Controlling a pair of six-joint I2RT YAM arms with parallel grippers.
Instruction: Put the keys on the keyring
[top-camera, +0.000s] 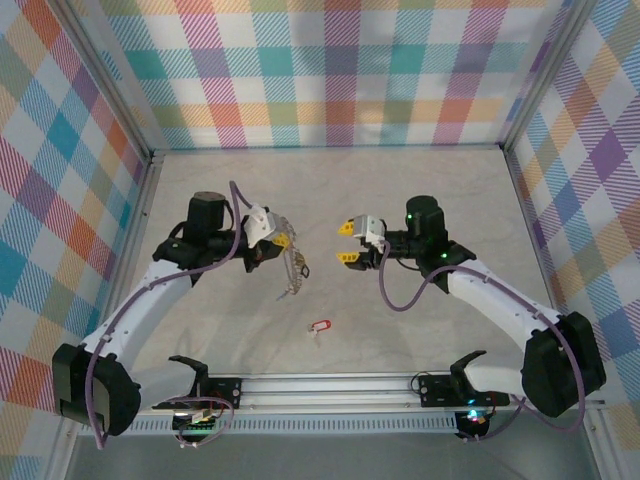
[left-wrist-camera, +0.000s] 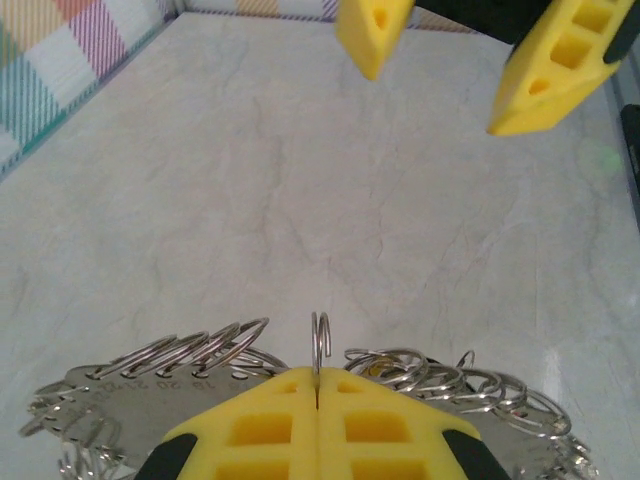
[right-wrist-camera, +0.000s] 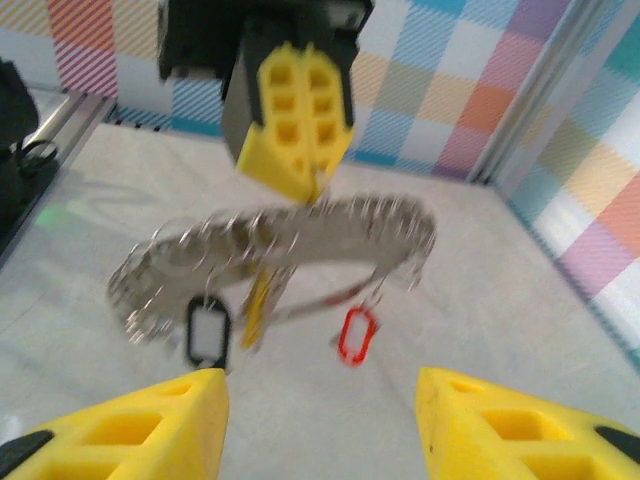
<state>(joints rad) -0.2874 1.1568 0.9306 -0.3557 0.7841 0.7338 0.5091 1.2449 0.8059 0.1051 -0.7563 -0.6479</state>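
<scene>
place: robot lab cell | cues: plaid panel walls (top-camera: 330, 70), aluminium rail (top-camera: 330, 386), marbled tabletop (top-camera: 400, 190)

Grey keyring (right-wrist-camera: 330, 232), crowded with small split rings, hangs raised off the worktop (top-camera: 420, 200); a black-tagged key (right-wrist-camera: 208, 333) dangles beneath. A red-tagged key (top-camera: 319, 327) lies flat on the worktop.

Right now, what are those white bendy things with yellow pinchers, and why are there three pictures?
They are a robot's two arms. One picture looks down from above; the other two come from a small camera on each wrist. The left gripper is shut on the keyring, holding it above the table. A black tag hangs below it. The right gripper is open and empty. One key lies on the table.
</scene>
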